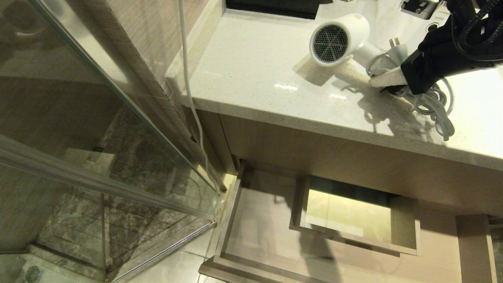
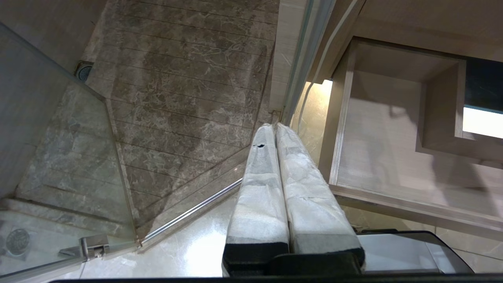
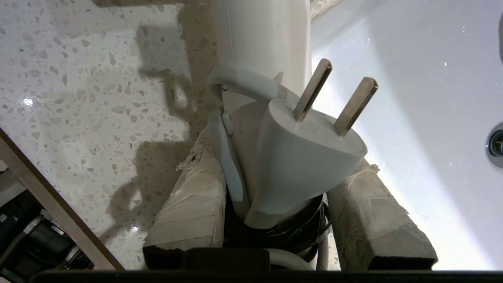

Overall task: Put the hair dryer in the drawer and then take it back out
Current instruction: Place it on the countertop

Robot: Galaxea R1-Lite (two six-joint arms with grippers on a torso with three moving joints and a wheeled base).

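Hair dryer (image 1: pixel 340 38) on speckled countertop (image 1: pixel 255 70); drawer (image 1: pixel 267 236) open below.

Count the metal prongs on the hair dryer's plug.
2. Both prongs stick out side by side from the white plug, which sits between the right gripper's fingers, in front of the hair dryer on the countertop.

The white hair dryer (image 1: pixel 341 39) lies on its side on the speckled countertop, its dark round mesh grille facing outward, with its coiled white cord (image 1: pixel 432 102) and plug (image 3: pixel 298 157) (two flat prongs up) beside the handle. Below, the light wood-grain drawer (image 1: pixel 255 236) stands pulled open, holding only a boxed rectangular cut-out.
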